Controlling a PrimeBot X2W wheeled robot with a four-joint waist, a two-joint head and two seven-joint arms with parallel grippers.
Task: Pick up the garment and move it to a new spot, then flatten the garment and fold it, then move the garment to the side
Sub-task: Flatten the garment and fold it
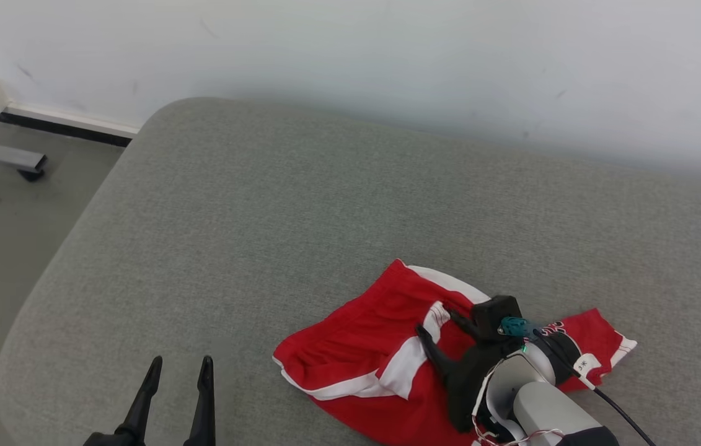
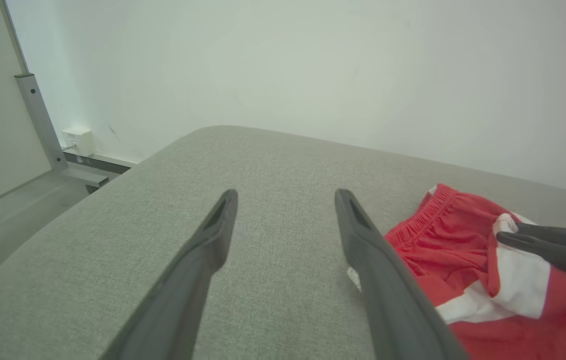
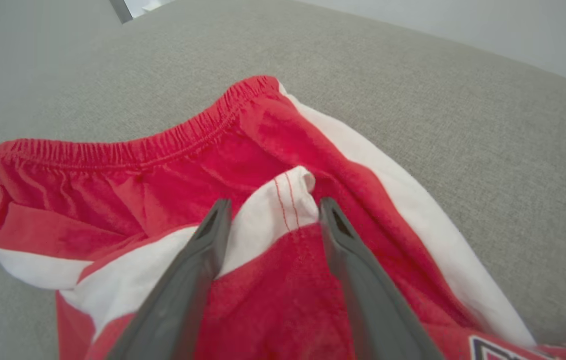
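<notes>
The garment (image 1: 362, 347) is a pair of red shorts with white stripes, lying crumpled on the grey padded surface (image 1: 263, 217) at the front right. My right gripper (image 1: 436, 319) is down on it, open, its two fingers on either side of a raised white fold. In the right wrist view that fold sits between the spread fingers of the right gripper (image 3: 274, 202), with the elastic waistband of the garment (image 3: 162, 185) beyond. My left gripper (image 1: 180, 360) is open over bare padding left of the shorts. The left wrist view shows the left gripper (image 2: 287, 195) and the garment (image 2: 443, 235) to its right.
The padded surface has a rounded corner at the far left and drops to the floor on the left. A metal frame foot (image 1: 9, 158) stands on that floor by the white wall. A white wall box (image 2: 78, 140) sits low near the frame.
</notes>
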